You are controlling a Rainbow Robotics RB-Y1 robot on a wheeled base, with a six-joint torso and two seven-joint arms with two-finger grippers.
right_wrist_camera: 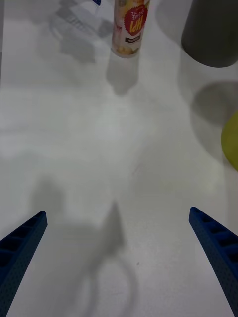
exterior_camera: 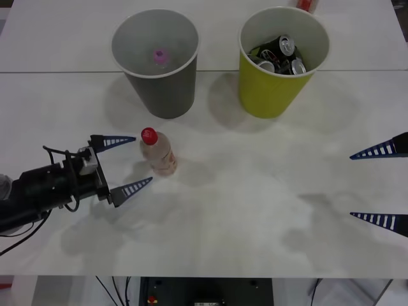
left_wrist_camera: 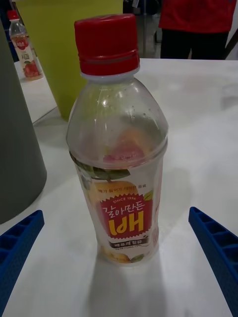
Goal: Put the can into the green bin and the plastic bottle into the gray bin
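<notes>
plastic bottle [left_wrist_camera: 119, 148] upright, red cap, clear, label possibly peach-printed; left gripper [exterior_camera: 131, 162] fingers wide apart, empty, flanking it.

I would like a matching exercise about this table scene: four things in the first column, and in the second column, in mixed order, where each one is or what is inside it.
Column one:
1. plastic bottle
2. gray bin
3. green bin
4. right gripper

Column two:
A. holds several cans
B. stands upright on the table between the open fingers of the left gripper
C. open, apart from the bottle, at the table's right side
D. holds a pink-capped bottle

Pairs: 1-B, 2-D, 3-A, 4-C
</notes>
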